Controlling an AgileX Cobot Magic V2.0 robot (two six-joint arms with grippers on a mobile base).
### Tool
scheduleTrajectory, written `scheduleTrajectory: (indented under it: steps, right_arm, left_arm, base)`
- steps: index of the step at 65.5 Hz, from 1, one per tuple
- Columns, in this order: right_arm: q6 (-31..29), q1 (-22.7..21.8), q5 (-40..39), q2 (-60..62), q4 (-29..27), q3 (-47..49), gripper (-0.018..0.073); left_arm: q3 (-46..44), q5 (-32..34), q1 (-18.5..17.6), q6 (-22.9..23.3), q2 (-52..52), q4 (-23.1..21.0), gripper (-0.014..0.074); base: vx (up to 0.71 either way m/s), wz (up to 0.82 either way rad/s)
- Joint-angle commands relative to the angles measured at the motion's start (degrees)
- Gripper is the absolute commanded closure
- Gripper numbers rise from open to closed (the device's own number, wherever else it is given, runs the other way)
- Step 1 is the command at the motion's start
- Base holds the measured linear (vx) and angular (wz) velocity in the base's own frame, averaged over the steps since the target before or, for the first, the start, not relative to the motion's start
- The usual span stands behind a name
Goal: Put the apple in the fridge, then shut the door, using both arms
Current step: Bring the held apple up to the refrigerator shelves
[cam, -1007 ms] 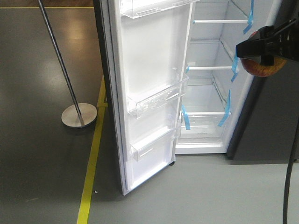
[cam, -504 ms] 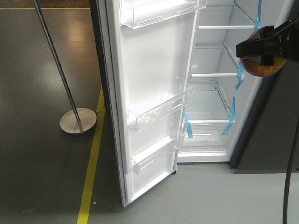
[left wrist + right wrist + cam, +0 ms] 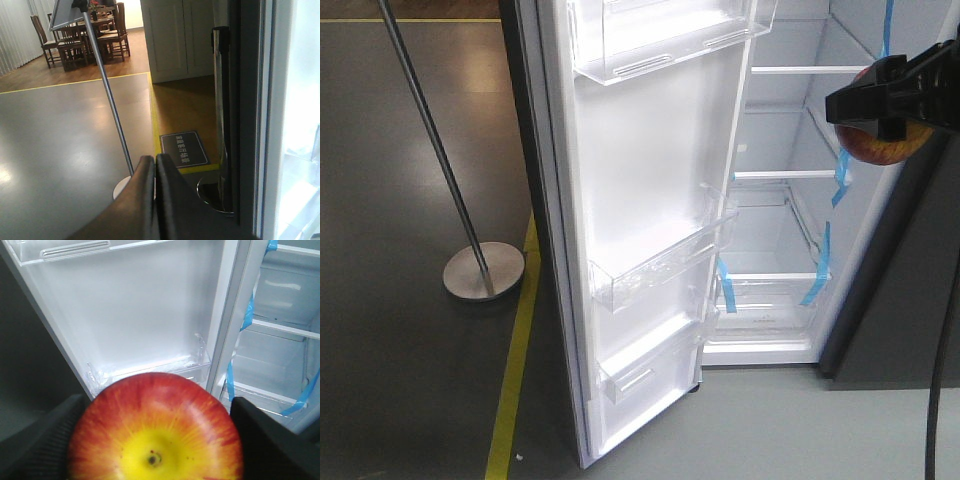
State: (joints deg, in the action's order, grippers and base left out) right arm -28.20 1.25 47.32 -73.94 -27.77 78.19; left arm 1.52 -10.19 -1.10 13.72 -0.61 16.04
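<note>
Apple (image 3: 155, 427) clamped in right pincer (image 3: 882, 100), upper right of front view, outside fridge (image 3: 785, 225), in front of its right edge. Door (image 3: 640, 190) wide open, centre frame, clear bins (image 3: 660, 262) on white inner face. Blue tape (image 3: 817, 272) on shelf edges. Left pincer (image 3: 154, 192) pressed together, holding nothing, door edge at right of its view. Metal stand (image 3: 480, 268) on floor, left of door.

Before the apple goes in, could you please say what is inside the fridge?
Inside the fridge: white-edged glass shelves, a clear bottom drawer, blue tape strips; no food shows. The open door hides its left side, the apple part of its right.
</note>
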Motion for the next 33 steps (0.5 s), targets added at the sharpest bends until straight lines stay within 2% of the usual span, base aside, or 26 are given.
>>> scheduleTrajectory:
  steps: [1,33]
  right_arm:
    - [-0.13,0.04,-3.61,1.65,-1.47,1.67,0.0426]
    - [-0.13,0.04,-3.61,1.65,-1.47,1.67,0.0426]
  left_arm:
    - [0.77,4.15,0.07,0.17,-0.96,0.15,0.0604]
    - [0.77,4.15,0.07,0.17,-0.96,0.15,0.0604]
  base:
    - [0.09,-0.01]
    - [0.08,-0.02]
